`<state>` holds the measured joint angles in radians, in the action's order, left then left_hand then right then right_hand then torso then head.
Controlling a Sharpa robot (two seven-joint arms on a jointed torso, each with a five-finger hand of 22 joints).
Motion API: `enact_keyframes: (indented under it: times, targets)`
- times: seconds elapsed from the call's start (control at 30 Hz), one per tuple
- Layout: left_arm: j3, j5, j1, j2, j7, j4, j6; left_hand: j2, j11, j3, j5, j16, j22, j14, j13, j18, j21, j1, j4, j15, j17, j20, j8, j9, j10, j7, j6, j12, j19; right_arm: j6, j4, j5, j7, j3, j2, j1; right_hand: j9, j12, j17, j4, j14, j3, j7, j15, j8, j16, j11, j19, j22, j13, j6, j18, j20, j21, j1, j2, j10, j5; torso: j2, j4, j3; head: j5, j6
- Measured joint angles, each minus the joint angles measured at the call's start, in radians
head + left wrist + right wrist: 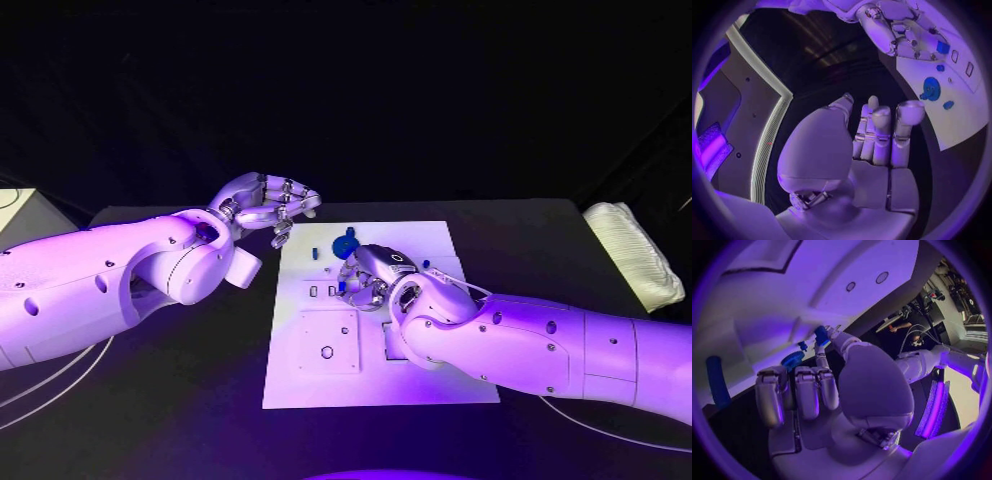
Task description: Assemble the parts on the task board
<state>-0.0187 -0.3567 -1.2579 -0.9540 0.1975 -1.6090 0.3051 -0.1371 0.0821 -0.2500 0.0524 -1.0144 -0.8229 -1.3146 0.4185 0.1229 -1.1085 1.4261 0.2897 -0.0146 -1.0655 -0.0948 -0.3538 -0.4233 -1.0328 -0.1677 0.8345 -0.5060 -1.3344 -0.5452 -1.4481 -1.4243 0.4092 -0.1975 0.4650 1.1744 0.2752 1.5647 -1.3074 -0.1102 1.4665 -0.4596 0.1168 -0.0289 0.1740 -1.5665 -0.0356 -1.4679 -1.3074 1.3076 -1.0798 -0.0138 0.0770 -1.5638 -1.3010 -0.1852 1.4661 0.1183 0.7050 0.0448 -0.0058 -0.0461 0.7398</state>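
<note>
the left hand (267,208) hovers at the far left corner of the white task board (433,380), fingers curled, holding nothing. the right hand (378,272) hovers over the board, pinching a small blue part (821,335); a round blue disc (345,244) lies just beyond it.

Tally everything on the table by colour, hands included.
Blue parts: 5, namely disc, two pegs, rod and a block that the right hand seems to pinch.
White: 2, board and pad.
Silver hands: 2, counting the left hand.
Total: 9
</note>
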Motion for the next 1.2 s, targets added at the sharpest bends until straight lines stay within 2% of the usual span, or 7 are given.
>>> enact_keyframes:
  times: [0.4, 0.63, 0.7, 0.77, 0.93, 0.97, 1.2]
  targets:
    - [0.000, 0.000, 0.000, -0.001, 0.001, 0.000, 0.000, 0.000, 0.000, 0.000, 0.000, 0.006, -0.001, 0.004, -0.002, 0.000, 0.000, 0.000, 0.000, 0.004, 0.000, 0.000, 0.000, -0.001, 0.000, 0.000, 0.000, 0.000, 0.000, 0.000, 0.004, -0.002, -0.004, 0.000, -0.001, -0.002, -0.001, 0.000, 0.000, 0.000, 0.000, 0.000, 0.002, 0.000, 0.000, 0.000, 0.000, 0.000, 0.000, 0.000, 0.009, 0.000, 0.000, 0.005, 0.009, -0.010, 0.000, 0.000, 0.000, 0.0003, 0.0005, -0.002, 0.002]
    - [0.000, 0.001, 0.000, -0.001, 0.001, 0.000, -0.001, 0.000, 0.000, 0.000, 0.000, 0.006, -0.001, 0.004, -0.002, 0.000, 0.000, 0.000, 0.000, 0.004, 0.000, 0.000, 0.000, -0.001, 0.000, 0.000, 0.000, 0.000, 0.000, 0.000, 0.005, -0.003, -0.008, -0.001, -0.001, -0.002, -0.005, 0.000, 0.000, 0.000, 0.000, 0.000, 0.007, 0.000, 0.000, 0.000, 0.000, 0.000, -0.001, 0.000, 0.021, 0.000, 0.000, 0.009, 0.015, -0.015, 0.000, 0.000, 0.000, -0.0003, 0.0002, -0.002, 0.003]
    - [0.000, 0.001, 0.000, -0.001, 0.001, 0.001, -0.001, 0.000, 0.000, 0.000, 0.000, 0.006, -0.001, 0.004, -0.002, 0.000, 0.000, 0.000, 0.000, 0.004, 0.000, 0.000, 0.000, -0.001, 0.000, 0.000, 0.000, 0.000, 0.000, 0.000, 0.005, -0.003, -0.010, -0.002, -0.002, -0.003, -0.007, 0.000, 0.000, 0.000, 0.000, 0.000, 0.012, 0.000, -0.002, 0.000, 0.000, 0.000, -0.001, 0.000, 0.030, 0.000, 0.000, 0.009, 0.022, -0.022, 0.000, 0.000, 0.000, -0.0003, -0.0001, -0.002, 0.003]
    - [0.000, 0.001, 0.000, -0.001, 0.001, 0.001, -0.001, 0.000, 0.000, 0.000, 0.000, 0.006, -0.001, 0.004, -0.002, 0.000, 0.000, 0.000, 0.000, 0.004, 0.000, 0.000, 0.000, -0.001, 0.000, 0.000, 0.000, 0.000, 0.000, 0.000, 0.005, -0.003, -0.012, -0.002, -0.002, -0.003, -0.009, 0.000, 0.000, 0.003, 0.000, 0.003, 0.015, 0.000, -0.008, 0.000, -0.007, 0.000, -0.001, 0.000, 0.036, 0.000, 0.000, 0.009, 0.022, -0.022, 0.000, 0.000, 0.000, -0.0003, -0.0001, -0.002, 0.004]
    - [0.000, 0.001, 0.000, -0.001, 0.001, 0.001, -0.001, 0.000, 0.000, 0.000, 0.000, 0.006, -0.001, 0.004, -0.002, 0.000, 0.000, 0.000, 0.000, 0.004, 0.000, 0.000, 0.000, -0.001, 0.000, 0.000, 0.000, 0.000, 0.000, 0.001, 0.005, -0.003, -0.016, -0.002, -0.002, -0.003, -0.013, 0.000, 0.000, 0.006, -0.002, 0.006, 0.021, 0.003, -0.012, 0.000, -0.007, 0.000, -0.001, 0.000, 0.050, 0.000, 0.000, 0.016, 0.033, -0.033, 0.000, 0.000, 0.000, -0.0002, -0.0007, -0.002, 0.005]
    - [0.000, 0.001, 0.000, -0.001, 0.001, 0.001, -0.001, 0.000, 0.000, 0.000, 0.000, 0.006, -0.001, 0.004, -0.002, 0.000, 0.000, 0.000, 0.000, 0.004, 0.000, 0.000, 0.000, -0.001, 0.000, 0.000, 0.000, 0.000, 0.000, 0.001, 0.005, -0.003, -0.017, -0.002, -0.002, -0.003, -0.013, 0.000, 0.000, 0.006, -0.002, 0.006, 0.022, 0.006, -0.016, 0.000, -0.014, 0.000, -0.001, 0.000, 0.050, 0.000, 0.000, 0.016, 0.033, -0.033, 0.000, 0.000, 0.000, -0.0002, -0.0008, -0.002, 0.005]
    - [0.000, 0.001, 0.000, -0.003, 0.001, 0.001, -0.001, -0.003, 0.003, 0.000, 0.000, 0.006, -0.004, 0.004, -0.004, 0.000, 0.000, -0.003, 0.000, 0.004, 0.000, 0.000, 0.000, -0.001, -0.003, 0.000, 0.000, 0.005, 0.000, 0.002, 0.005, -0.003, -0.023, -0.002, -0.002, -0.003, -0.016, -0.003, 0.000, 0.007, 0.000, 0.010, 0.024, 0.008, -0.020, 0.000, -0.014, 0.004, -0.001, 0.000, 0.060, 0.000, 0.004, 0.016, 0.037, -0.037, 0.000, -0.004, 0.000, -0.0004, -0.0007, -0.002, 0.006]
